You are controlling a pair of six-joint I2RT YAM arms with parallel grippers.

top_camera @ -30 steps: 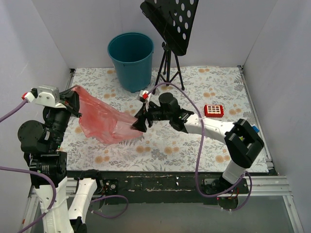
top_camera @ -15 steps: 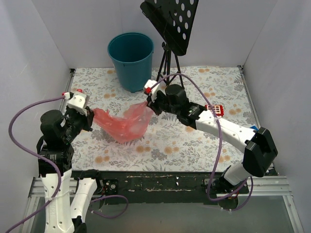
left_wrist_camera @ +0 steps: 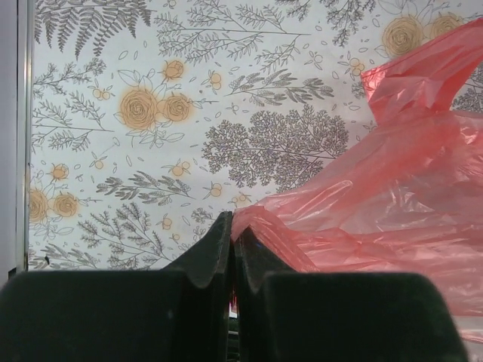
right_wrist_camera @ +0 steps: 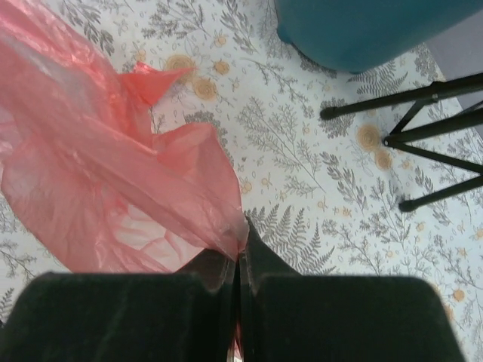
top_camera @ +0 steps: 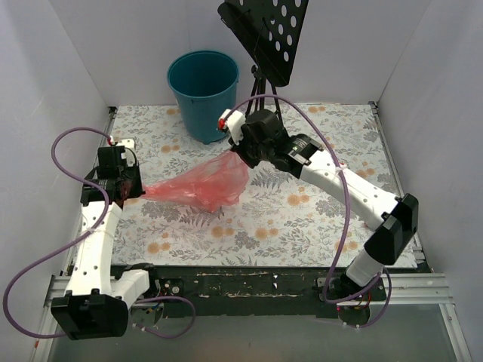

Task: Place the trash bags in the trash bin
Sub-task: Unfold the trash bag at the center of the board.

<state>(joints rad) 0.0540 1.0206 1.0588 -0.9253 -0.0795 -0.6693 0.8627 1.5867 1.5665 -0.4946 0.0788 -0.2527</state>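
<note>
A thin, crinkly red trash bag (top_camera: 200,183) hangs stretched between my two grippers above the flowered table. My left gripper (top_camera: 137,190) is shut on its left end; the film (left_wrist_camera: 392,196) comes out from between the pressed jaws (left_wrist_camera: 231,226). At the bag's upper right corner, my right gripper (top_camera: 240,155) is shut on the bag's film (right_wrist_camera: 113,166), pinched at the tips (right_wrist_camera: 243,230). The teal trash bin (top_camera: 203,92) stands upright at the back, behind the right gripper, its base (right_wrist_camera: 362,30) showing in the right wrist view.
A black music stand (top_camera: 264,41) on a tripod (right_wrist_camera: 423,128) rises just right of the bin. White walls close in the table on three sides. The flowered table cover (top_camera: 302,219) lies under everything.
The right gripper shut on the bag and lifted its end up and back toward the bin. The left arm swung forward and lower, keeping its end. The bag now hangs between them.
</note>
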